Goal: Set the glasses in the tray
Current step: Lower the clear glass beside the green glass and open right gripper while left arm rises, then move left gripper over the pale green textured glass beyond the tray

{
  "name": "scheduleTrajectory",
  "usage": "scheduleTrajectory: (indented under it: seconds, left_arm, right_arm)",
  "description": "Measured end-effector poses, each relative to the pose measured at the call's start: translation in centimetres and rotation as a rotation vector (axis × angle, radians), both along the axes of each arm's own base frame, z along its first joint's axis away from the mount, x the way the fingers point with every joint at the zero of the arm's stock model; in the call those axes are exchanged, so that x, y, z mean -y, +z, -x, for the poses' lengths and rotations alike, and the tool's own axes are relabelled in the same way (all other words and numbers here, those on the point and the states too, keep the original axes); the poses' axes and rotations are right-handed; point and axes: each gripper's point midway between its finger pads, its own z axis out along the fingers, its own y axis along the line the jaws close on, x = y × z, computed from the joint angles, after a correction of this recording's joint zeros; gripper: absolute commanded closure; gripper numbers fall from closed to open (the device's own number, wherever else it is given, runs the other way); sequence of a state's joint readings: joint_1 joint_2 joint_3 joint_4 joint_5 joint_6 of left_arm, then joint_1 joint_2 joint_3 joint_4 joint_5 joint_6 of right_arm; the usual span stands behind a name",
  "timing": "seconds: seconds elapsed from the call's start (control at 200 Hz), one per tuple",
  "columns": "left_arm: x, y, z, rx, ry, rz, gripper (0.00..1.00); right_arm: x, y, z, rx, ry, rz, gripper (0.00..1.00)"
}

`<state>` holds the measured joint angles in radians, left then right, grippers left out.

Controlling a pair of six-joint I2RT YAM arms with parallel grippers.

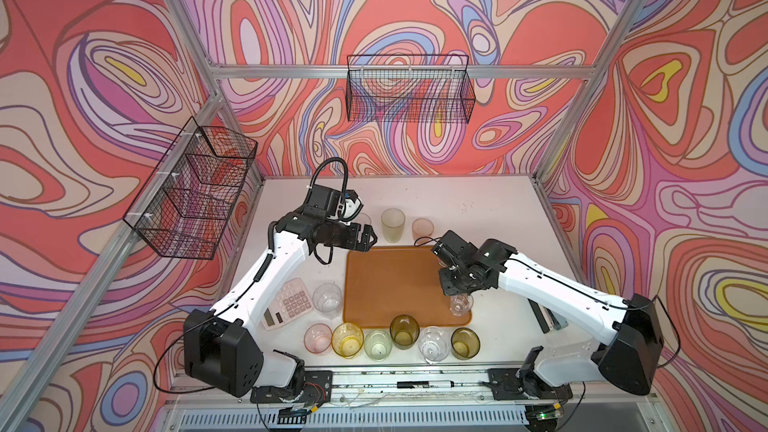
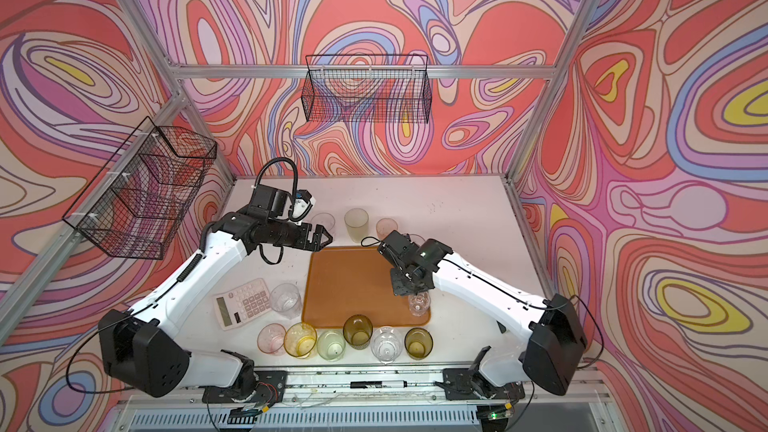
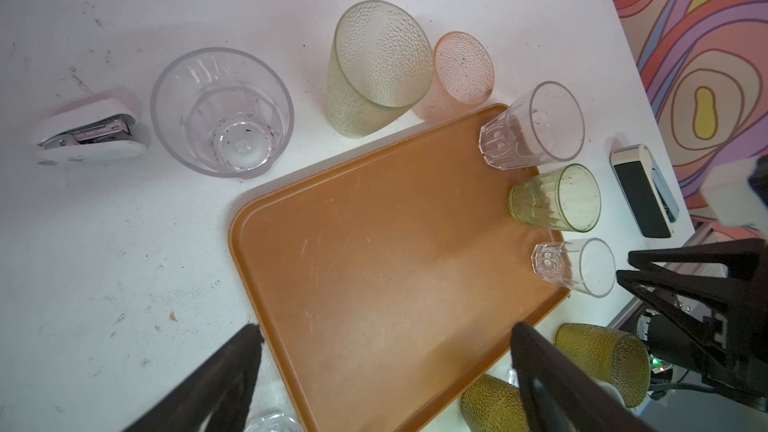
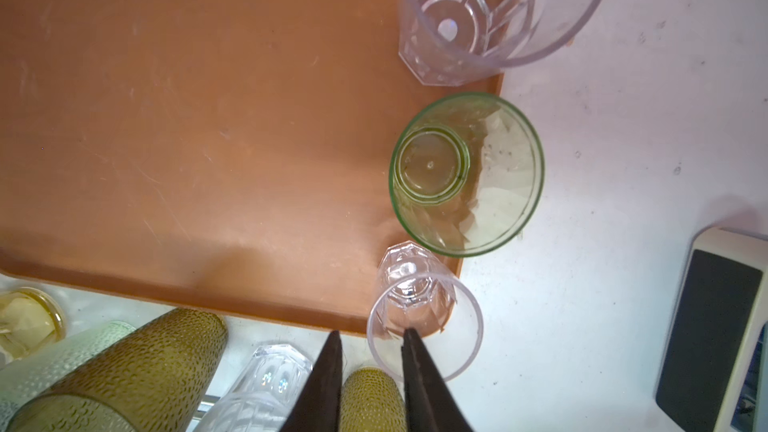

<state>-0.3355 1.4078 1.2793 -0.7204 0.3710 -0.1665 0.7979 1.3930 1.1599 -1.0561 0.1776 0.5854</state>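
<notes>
**Orange-brown tray (image 1: 386,280), three glasses aboard**

Far left, on the white bench (image 1: 478,201): a calculator (image 1: 286,303). Just beside it stands a large clear glass (image 1: 327,300), upright, near the tray's left rim but outside it.

Left hand (image 1: 371,238): fingers spread wide with nothing in them, hanging above the tray's far left corner.

Far side of the bench, outside the tray: a white stapler (image 3: 89,135) beside a clear tumbler (image 3: 222,112), then a tall frosted green glass (image 1: 392,224) and a pink dimpled glass (image 1: 422,228).

Near side, a row on the bench along the tray's near rim:
- pink glass (image 1: 318,337)
- yellow glass (image 1: 347,339)
- pale green glass (image 1: 377,344)
- dark olive glass (image 1: 404,330), closest to the rim
- clear faceted glass (image 1: 433,344)
- second olive glass (image 1: 465,342)

The tray lies flat mid-bench, mostly bare. Three glasses stand along its right edge: a faceted clear glass (image 3: 532,126) in the far corner, a ribbed green glass (image 3: 555,197) mid-edge, and a small clear glass (image 1: 460,304) in the near corner.

Right hand (image 4: 372,332): directly over that small glass, fingers slightly apart. Both fingers are above the rim, and the wall is not pinched.

Far right: a black-and-cream device (image 1: 544,317) on the bench, near the right arm.
</notes>
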Motion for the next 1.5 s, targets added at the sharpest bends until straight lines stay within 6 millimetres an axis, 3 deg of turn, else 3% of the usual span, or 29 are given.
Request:
scheduleTrajectory:
  seconds: [0.135, 0.295, 0.396, 0.606, 0.917, 1.212, 1.497]
  left_arm:
    - [0.3, 1.0, -0.6, 0.005, 0.014, -0.02, 0.04]
    - [0.7, 1.9, -1.8, 0.006, 0.028, -0.058, 0.06]
    - [1.0, 1.8, -2.5, -0.008, 0.03, -0.078, 0.12]
    - [1.4, 1.0, -4.2, -0.03, 0.04, -0.116, 0.18]
    - [2.4, -0.3, -7.1, -0.043, 0.048, -0.182, 0.35]
    - [3.3, -2.3, -9.2, -0.06, 0.049, -0.232, 0.53]
    - [4.2, -2.9, -10.9, -0.051, 0.04, -0.241, 0.57]
  right_arm:
    - [-0.3, 0.5, -1.0, 0.057, 0.017, -0.007, 0.74]
    - [-0.6, 1.1, -1.5, 0.122, 0.047, -0.042, 0.67]
    - [-0.7, 1.9, -1.9, 0.167, 0.059, -0.062, 0.58]
    - [-0.8, 3.1, -2.4, 0.238, 0.08, -0.086, 0.5]
    - [-0.6, 2.2, -2.2, 0.234, 0.091, -0.077, 0.49]
    - [-0.4, 2.6, -2.2, 0.249, 0.088, -0.079, 0.49]
    - [-0.4, 2.7, -2.2, 0.25, 0.087, -0.079, 0.49]
